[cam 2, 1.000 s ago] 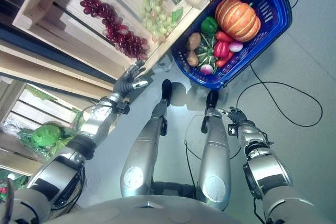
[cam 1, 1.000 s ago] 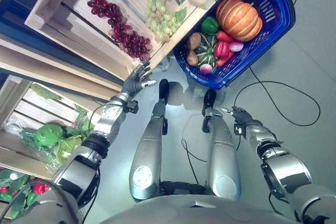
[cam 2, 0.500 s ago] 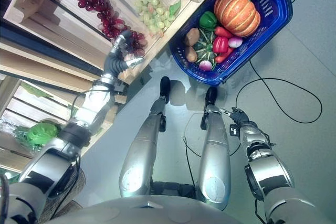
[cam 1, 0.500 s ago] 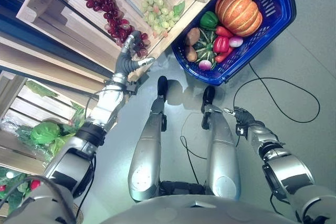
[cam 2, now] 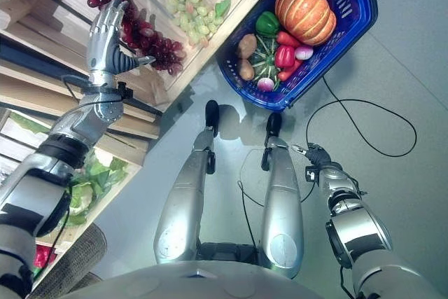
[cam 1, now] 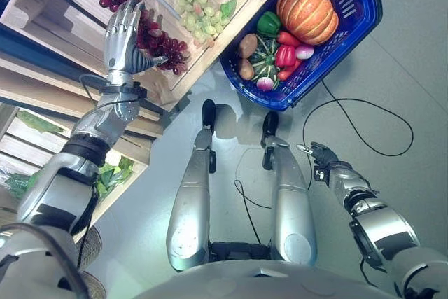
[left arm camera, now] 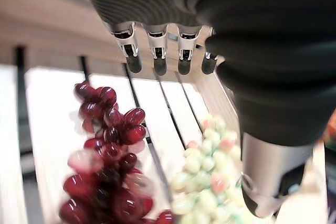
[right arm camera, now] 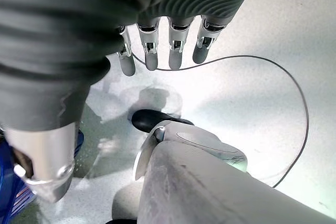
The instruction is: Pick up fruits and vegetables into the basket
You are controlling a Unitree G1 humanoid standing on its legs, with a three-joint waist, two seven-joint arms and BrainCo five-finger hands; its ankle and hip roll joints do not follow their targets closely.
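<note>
- Hanging low beside the robot, the right hand [cam 1: 320,153] is idle above the floor, its fingers straight and relaxed around nothing.
- Lying in a lower wooden crate [cam 2: 42,239] at the robot's left are leafy greens [cam 2: 87,187], not yet collected.
- Reaching into the slatted upper crate [cam 1: 66,5], the left hand [cam 1: 123,33] hovers over the bunch of red grapes [cam 1: 157,40], fingers [left arm camera: 157,59] straight and spread, thumb apart, nothing held.
- Just beside the red bunch lies a bunch of green grapes [cam 1: 194,6], also waiting.
- Beyond, on the floor, the blue basket [cam 1: 350,29] already holds a pumpkin [cam 1: 306,13], a green pepper [cam 1: 267,23], red peppers [cam 1: 283,54], potatoes [cam 1: 246,45] and radishes [cam 1: 304,51].
- The task looks well underway; both grape bunches and the greens are left.
- The crate's front board stands between the grapes and the basket, so the bunch would probably need lifting clear of it.
</note>
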